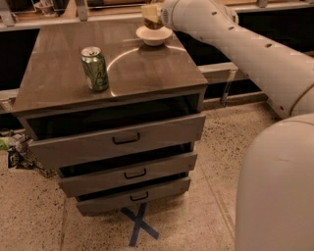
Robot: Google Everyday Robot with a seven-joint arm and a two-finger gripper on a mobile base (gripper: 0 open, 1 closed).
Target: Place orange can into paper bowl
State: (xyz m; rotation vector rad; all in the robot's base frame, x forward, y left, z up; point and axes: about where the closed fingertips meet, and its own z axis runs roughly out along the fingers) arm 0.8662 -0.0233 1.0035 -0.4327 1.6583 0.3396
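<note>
I have the gripper (151,13) right over the paper bowl (155,37), which sits at the far edge of the worktop (147,68), towards the right corner. The jaws are clamped. The orange can (153,24) (only a brownish patch shows) is just under the gripper, at the bowl's mouth. A green can (95,68) stands upright near the front edge, well apart.

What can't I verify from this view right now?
Camera view:
1. The claw, over the bowl at the cabinet's far edge: partly cut off by the top edge.
2. The orange can: mostly hidden by the claw; contact with the bowl unclear.
3. The drawer interiors: too dark.
</note>
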